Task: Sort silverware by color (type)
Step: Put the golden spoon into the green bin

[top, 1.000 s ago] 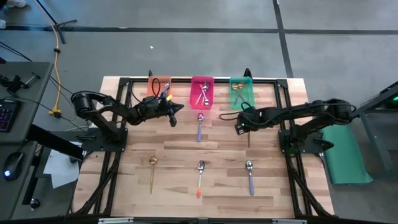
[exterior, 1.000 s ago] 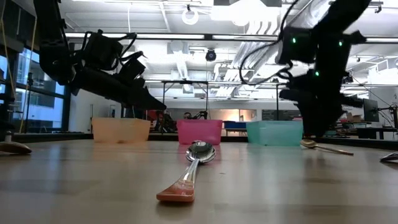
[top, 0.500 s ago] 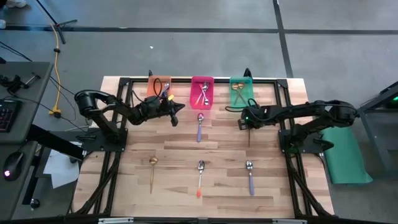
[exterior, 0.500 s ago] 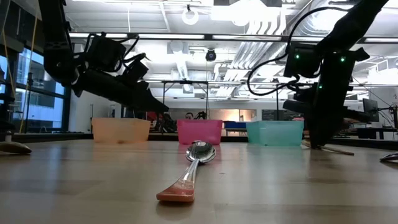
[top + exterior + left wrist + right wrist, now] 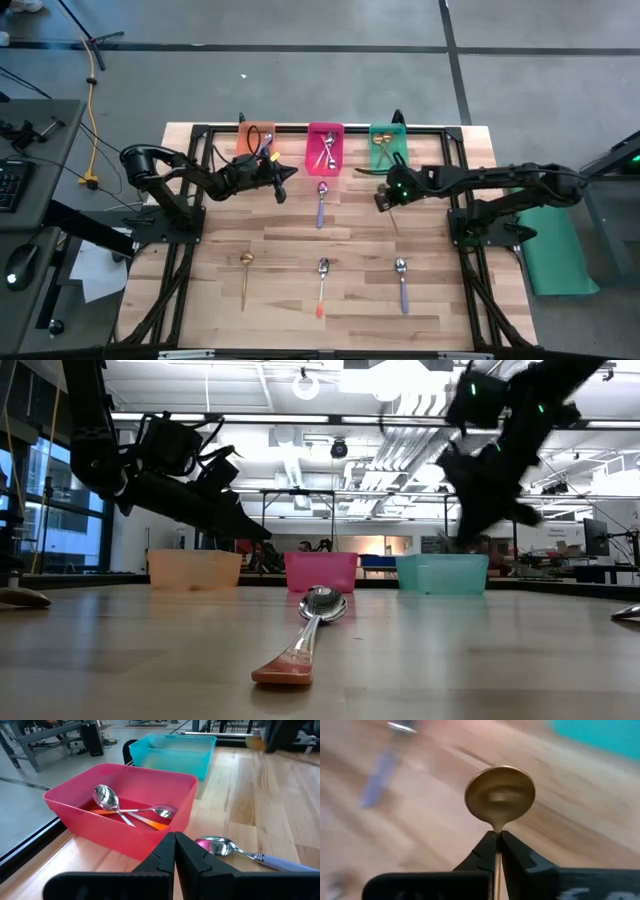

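My right gripper (image 5: 383, 202) hangs in front of the green bin (image 5: 388, 147), shut on an all-gold spoon (image 5: 500, 795). My left gripper (image 5: 283, 186) is shut and empty, low over the table just in front of the pink bin (image 5: 120, 805). That bin holds two spoons with orange-red handles (image 5: 131, 814). A purple-handled spoon (image 5: 321, 203) lies flat between the two grippers. Nearer the front edge lie a gold spoon (image 5: 245, 274), an orange-red-handled one (image 5: 322, 286) and a purple-handled one (image 5: 402, 283). My right gripper pinches the gold spoon's neck (image 5: 497, 827) between its two fingertips, just behind the bowl. The fingers slant steeply down and lie along the spoon. The bowl sticks out past the tips and the handle runs back between the fingers. The spoon is lifted clear of the table.
An orange bin (image 5: 258, 140) stands left of the pink one along the far edge, and gold spoons lie in the green bin. Black frame rails (image 5: 186, 250) border the table's left and right sides. Only the one purple-handled spoon lies on the wood between the bins and the front row of spoons.
My right gripper dipped to the table, shut on the gold spoon lying in front of the green bin, then rose and tipped. The spoon has left the table with it. My left gripper has kept still.
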Robot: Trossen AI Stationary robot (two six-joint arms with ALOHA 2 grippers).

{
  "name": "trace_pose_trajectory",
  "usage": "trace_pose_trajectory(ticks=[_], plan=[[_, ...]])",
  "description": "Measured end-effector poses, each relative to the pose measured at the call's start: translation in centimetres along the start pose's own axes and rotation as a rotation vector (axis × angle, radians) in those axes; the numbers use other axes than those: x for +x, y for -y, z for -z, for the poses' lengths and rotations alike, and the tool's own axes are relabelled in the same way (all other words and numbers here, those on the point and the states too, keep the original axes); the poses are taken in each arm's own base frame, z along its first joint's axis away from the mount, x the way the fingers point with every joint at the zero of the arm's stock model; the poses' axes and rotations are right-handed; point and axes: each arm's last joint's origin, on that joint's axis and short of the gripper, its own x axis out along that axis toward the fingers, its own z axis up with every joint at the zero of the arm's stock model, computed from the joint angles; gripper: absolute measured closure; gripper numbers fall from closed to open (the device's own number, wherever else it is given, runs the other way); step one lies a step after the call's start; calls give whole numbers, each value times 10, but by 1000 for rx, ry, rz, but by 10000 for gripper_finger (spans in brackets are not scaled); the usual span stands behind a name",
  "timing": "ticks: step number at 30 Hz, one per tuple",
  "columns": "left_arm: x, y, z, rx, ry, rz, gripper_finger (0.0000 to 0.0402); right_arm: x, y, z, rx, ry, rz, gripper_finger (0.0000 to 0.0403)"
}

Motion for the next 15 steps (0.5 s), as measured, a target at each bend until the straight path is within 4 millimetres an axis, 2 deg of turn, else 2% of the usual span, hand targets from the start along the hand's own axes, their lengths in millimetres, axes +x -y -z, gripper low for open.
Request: trace_pose_trajectory(ticks=[3, 6, 11, 15], plan=[[0, 0, 0, 1, 0, 0, 401, -15, -15, -21, -74, 102, -72, 402], [0, 0, -1, 0, 6, 0, 401, -26, -16, -47, -96, 208, -19, 402], [0, 0, -1, -6, 15, 0, 401, -40, -6, -100, -137, 318, 57, 402], [0, 0, -1, -8, 14, 0, 401, -36, 10, -138, -180, 273, 127, 402]])
